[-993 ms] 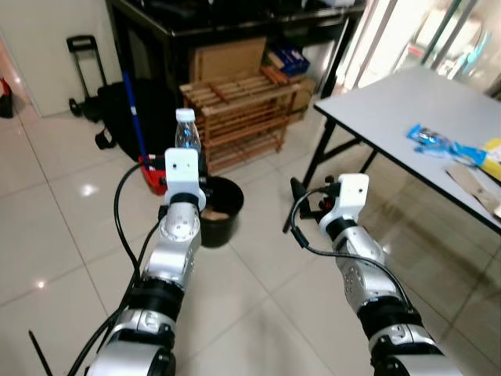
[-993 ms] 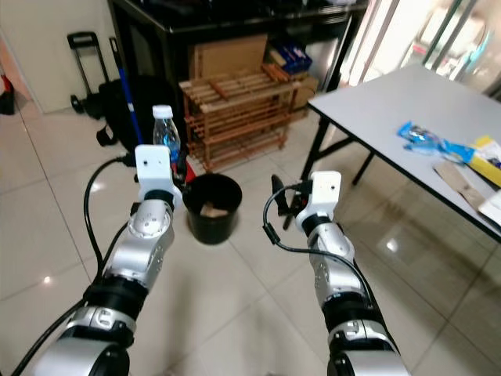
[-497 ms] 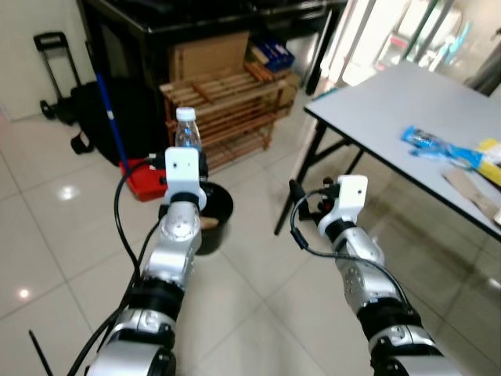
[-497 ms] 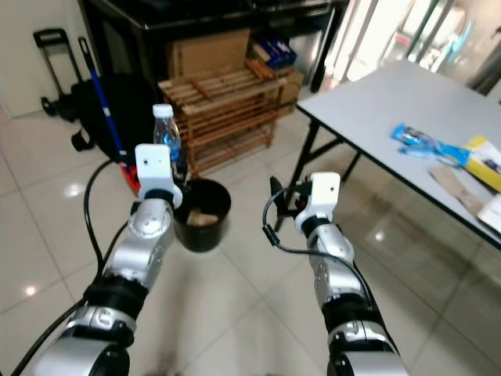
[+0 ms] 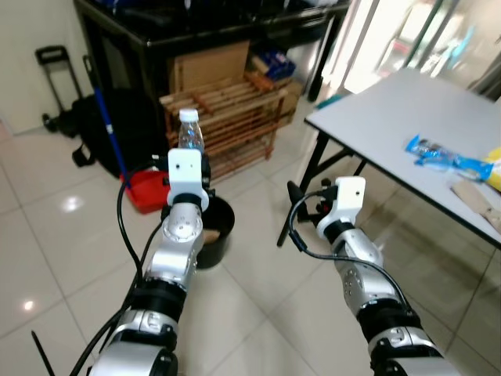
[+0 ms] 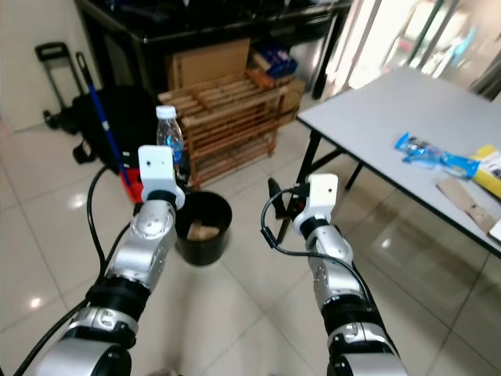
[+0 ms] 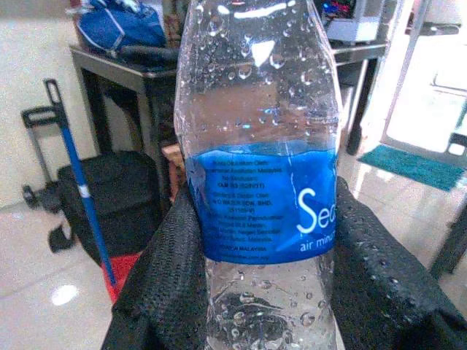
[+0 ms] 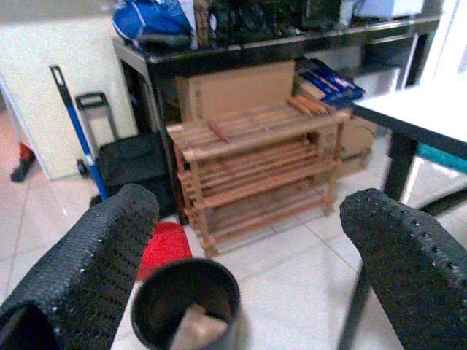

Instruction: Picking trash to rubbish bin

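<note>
Clear plastic water bottle with a blue label and white cap is the trash here, and it's pinched upright between the two black fingers of the left gripper, held up in the air with the cap on top. Holding it by the lower body like that looks sensible, since the label band gives a firm spot and the bottle won't tip.

The round black rubbish bin sits on the glossy tile floor just ahead of and below that gripper, with some brownish scrap already inside. So the bottle is near the bin but probably not quite over the opening yet.

The right gripper carries nothing, fingers spread wide apart, hanging off to the side of the bin.

Room-wise it's a bit tight behind the bin: a slatted wooden rack, a red dustpan with a blue-handled broom, all close by. The grey table edge and its black leg sit on the right. Open floor in front though, so coming straight down over the rim seems the safe line.
</note>
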{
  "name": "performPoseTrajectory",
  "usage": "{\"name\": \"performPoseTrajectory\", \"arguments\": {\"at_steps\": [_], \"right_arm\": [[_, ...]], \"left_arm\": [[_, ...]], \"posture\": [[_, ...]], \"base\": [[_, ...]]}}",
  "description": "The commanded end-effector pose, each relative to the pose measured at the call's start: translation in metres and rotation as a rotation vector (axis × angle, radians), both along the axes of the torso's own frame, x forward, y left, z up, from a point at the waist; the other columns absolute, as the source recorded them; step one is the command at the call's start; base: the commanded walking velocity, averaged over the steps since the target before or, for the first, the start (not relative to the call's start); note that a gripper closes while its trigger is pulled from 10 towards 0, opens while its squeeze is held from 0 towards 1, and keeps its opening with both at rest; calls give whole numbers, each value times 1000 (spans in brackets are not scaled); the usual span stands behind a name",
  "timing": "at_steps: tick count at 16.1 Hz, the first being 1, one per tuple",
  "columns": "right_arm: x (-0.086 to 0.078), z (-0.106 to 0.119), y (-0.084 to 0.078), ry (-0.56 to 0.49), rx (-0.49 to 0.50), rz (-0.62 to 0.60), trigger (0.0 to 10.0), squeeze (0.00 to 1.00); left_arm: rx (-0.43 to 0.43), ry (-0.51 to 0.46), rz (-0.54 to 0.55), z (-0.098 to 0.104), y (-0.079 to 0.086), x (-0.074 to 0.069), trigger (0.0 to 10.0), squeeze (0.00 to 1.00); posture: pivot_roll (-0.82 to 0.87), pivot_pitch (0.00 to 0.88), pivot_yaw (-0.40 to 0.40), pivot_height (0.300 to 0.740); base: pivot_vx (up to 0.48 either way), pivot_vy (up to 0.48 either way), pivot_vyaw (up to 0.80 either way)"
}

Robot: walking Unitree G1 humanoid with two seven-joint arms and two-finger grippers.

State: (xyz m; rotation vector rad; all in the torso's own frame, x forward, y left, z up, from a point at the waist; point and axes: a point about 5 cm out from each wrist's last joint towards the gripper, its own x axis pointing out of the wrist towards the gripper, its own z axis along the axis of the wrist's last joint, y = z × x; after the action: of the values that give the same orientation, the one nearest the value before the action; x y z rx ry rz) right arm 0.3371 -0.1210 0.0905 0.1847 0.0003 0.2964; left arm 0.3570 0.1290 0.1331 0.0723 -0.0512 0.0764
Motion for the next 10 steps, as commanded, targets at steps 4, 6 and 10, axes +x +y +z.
{"name": "performPoseTrajectory", "arguments": {"at_steps": [4,6,10], "right_arm": [[0,1,7,-5,2,26,10000,0],[-1,1,7,-4,-1,28,10000,0],[-6,-19,1,76,-53,21,10000,0]], "left_arm": [[9,1,4,-1,4,-1,10000,0],[9,3,3,-1,4,-1,10000,0],[74,64,-24,-24,12,-6,10000,0]], "posture": [[-43,42,-99,740],[-44,36,-99,740],[-41,27,-99,740]], "base": [[324,0,0],[326,0,0],[320,0,0]]}}
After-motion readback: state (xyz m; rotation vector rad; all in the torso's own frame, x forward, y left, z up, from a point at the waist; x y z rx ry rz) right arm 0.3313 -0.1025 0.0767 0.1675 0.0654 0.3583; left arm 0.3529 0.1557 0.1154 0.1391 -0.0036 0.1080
